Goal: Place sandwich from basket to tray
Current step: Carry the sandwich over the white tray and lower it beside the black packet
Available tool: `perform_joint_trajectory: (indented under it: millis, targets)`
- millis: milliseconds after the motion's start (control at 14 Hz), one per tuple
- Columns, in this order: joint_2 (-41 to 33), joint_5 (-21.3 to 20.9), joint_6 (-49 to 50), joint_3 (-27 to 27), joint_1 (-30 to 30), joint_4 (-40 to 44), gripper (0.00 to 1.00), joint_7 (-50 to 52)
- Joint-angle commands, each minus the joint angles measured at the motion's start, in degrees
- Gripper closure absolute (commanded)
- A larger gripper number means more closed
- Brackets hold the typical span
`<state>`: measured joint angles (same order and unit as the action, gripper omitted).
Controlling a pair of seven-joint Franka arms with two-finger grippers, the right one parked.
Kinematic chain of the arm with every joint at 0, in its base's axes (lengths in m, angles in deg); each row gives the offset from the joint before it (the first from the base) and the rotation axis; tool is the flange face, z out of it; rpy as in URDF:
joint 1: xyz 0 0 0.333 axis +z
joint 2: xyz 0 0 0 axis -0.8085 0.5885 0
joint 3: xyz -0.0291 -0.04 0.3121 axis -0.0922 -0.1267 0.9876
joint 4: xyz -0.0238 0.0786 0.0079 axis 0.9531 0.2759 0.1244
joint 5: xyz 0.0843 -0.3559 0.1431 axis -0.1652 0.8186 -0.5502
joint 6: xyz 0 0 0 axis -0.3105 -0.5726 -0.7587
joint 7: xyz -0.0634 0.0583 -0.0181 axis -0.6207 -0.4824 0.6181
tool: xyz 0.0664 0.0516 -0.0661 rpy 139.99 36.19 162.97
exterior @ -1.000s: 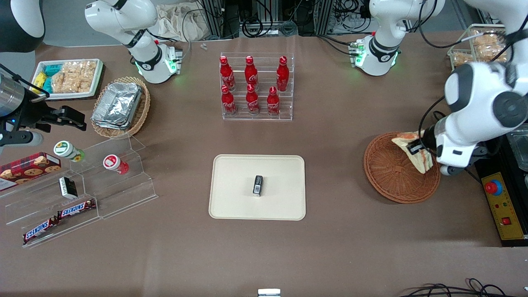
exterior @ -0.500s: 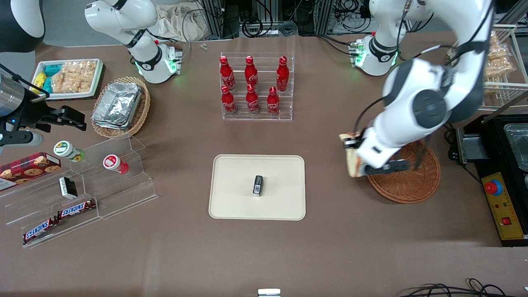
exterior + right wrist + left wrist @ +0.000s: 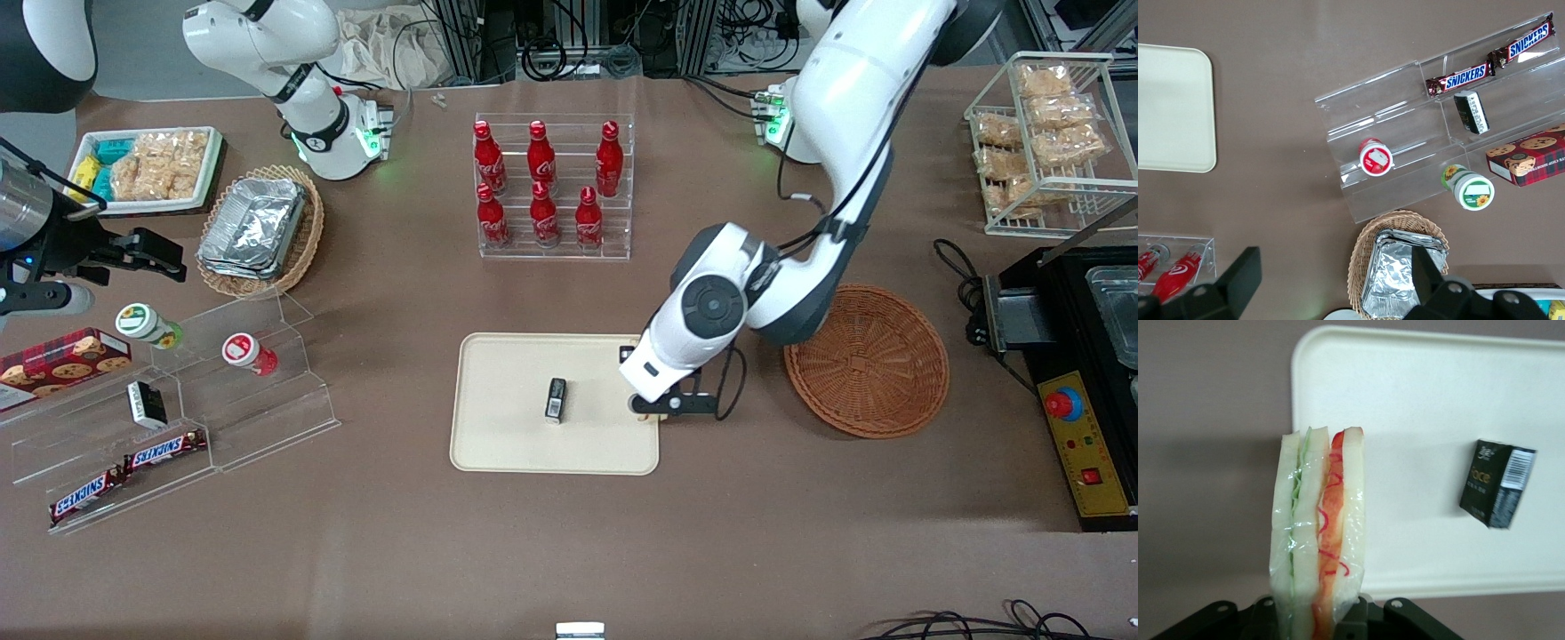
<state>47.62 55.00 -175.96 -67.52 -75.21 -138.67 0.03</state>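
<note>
The sandwich (image 3: pixel 1317 533), a clear-wrapped wedge of pale bread with green and red filling, is out of the basket and hangs above the tray's edge, pinched at its base by our gripper (image 3: pixel 1313 613).

Working from largest to smallest, the tray (image 3: pixel 507 373) lies at the centre of the front frame, cream and low-rimmed, mostly bare. The basket (image 3: pixel 867 360) sits at centre right of that frame, with nothing in it, well apart from the tray. Our gripper (image 3: pixel 656 411) hovers over the tray edge nearest the basket, fingers pressed onto the wedge. In the front view the sandwich itself is almost wholly hidden under the wrist. A small black box (image 3: pixel 556 398) lies near the tray's middle.

To finish this step well, we judge that we should carry the wedge a little farther over bare tray, between the rim and the black box, lower until it rests, then release. Letting go here risks it tipping over the rim onto the table.
</note>
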Motion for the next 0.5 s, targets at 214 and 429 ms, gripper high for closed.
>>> perform_joint_trajectory:
  millis: [214, 429]
  targets:
    - [6.6, -7.2, -6.5, 0.7, -1.5, 2.7, 0.29, 1.6]
    - [6.0, -9.9, -7.6, 0.7, -1.3, 2.3, 0.00, 1.4]
